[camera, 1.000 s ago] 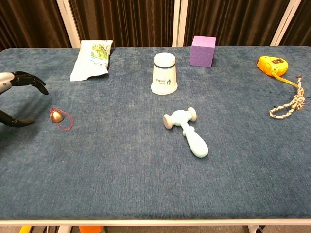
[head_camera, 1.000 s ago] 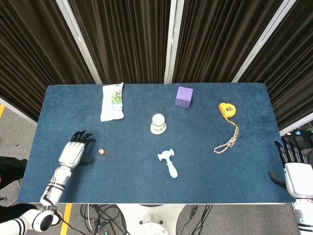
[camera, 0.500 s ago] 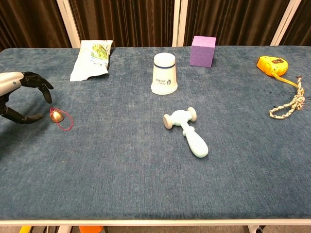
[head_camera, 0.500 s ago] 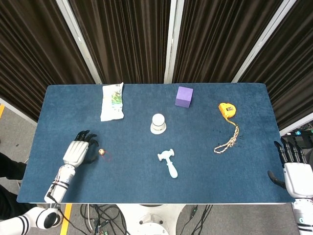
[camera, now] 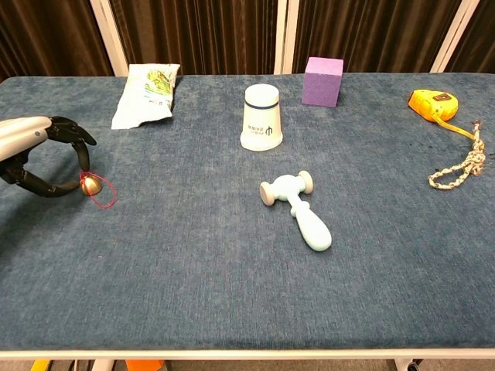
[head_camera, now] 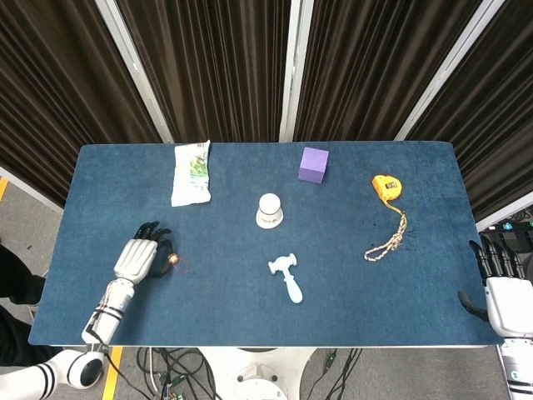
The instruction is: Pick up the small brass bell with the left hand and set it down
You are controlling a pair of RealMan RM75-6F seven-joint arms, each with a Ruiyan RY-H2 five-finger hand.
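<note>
Bell (camera: 90, 184) sits on the table (camera: 232, 294) at the near left, a red string loop trailing to its right. Left robot hand (camera: 48, 158) is curled around it from the left, thumb low and fingertips (camera: 83, 140) above, tips right at the bell; firm contact can't be confirmed, so I'd call it not yet grasped. To do this well: close thumb and fingertip on the bell body, not the string, then lift straight up. Right robot hand (head_camera: 502, 287) rests open at the near right edge, holding nothing.
</note>
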